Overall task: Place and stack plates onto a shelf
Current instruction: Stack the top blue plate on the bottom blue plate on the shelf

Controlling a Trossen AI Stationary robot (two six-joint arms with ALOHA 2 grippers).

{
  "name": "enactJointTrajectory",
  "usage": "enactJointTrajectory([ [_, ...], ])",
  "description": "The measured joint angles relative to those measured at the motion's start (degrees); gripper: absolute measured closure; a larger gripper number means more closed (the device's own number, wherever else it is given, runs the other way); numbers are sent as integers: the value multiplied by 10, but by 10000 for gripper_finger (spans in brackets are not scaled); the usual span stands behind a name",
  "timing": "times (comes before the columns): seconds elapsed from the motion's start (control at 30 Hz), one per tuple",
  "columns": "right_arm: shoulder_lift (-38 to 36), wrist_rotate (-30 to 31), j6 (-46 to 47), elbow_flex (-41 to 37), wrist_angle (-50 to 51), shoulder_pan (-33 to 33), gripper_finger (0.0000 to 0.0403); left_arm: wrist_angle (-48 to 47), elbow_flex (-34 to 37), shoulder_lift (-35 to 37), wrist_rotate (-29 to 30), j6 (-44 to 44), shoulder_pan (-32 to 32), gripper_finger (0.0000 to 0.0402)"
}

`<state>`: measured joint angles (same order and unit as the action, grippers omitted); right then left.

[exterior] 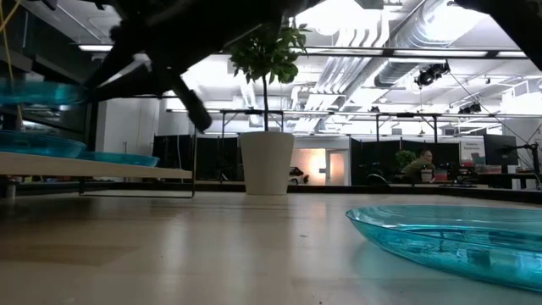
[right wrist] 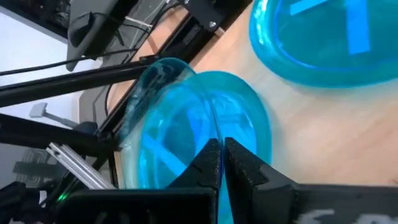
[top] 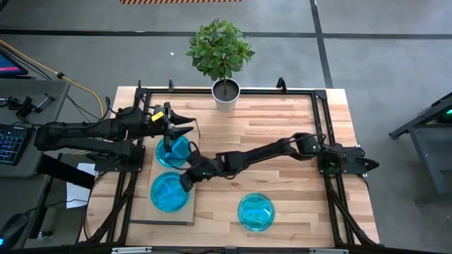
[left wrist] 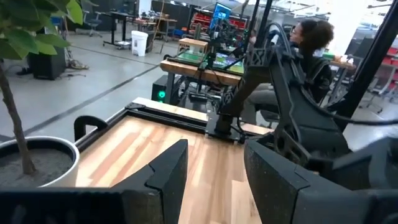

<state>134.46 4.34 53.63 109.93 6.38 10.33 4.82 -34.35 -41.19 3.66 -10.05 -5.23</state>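
Note:
Three spots of cyan plates show in the high view. One plate (top: 172,152) lies on the far part of the pale shelf (top: 194,204). Another plate (top: 169,192) hangs over the shelf's near part in my right gripper (top: 188,176), which is shut on it. In the low view this plate (exterior: 34,91) floats above a plate (exterior: 42,144) lying on the shelf (exterior: 127,170). A third plate (top: 256,212) rests flat on the tabletop, near edge. My left gripper (top: 185,127) is open above the shelf's far end, holding nothing. My right gripper (right wrist: 221,144) pinches the plate's rim (right wrist: 213,124) between its two fingers, on the edge that faces the table's right and far side. It comes slanting down from the right. The plate is lifted clear of the shelf, above another plate (right wrist: 249,118).
A white plant pot (top: 226,95) with a leafy plant stands at the table's far edge. A black frame (top: 318,95) runs around the tabletop. My right arm (top: 268,150) stretches across the table's middle. Bare wood (top: 282,120) lies on the right half. A person (left wrist: 311,50) sits beyond the table.

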Motion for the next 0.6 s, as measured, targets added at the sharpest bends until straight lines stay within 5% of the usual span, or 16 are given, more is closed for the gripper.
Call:
enactJointTrajectory([
  [0.37,23,19,-15,18,-15,0,390,3,0,0,17,-45,0,255],
  [0.6,23,21,-38,18,-16,1,299,2,0,0,17,-88,0,255],
])
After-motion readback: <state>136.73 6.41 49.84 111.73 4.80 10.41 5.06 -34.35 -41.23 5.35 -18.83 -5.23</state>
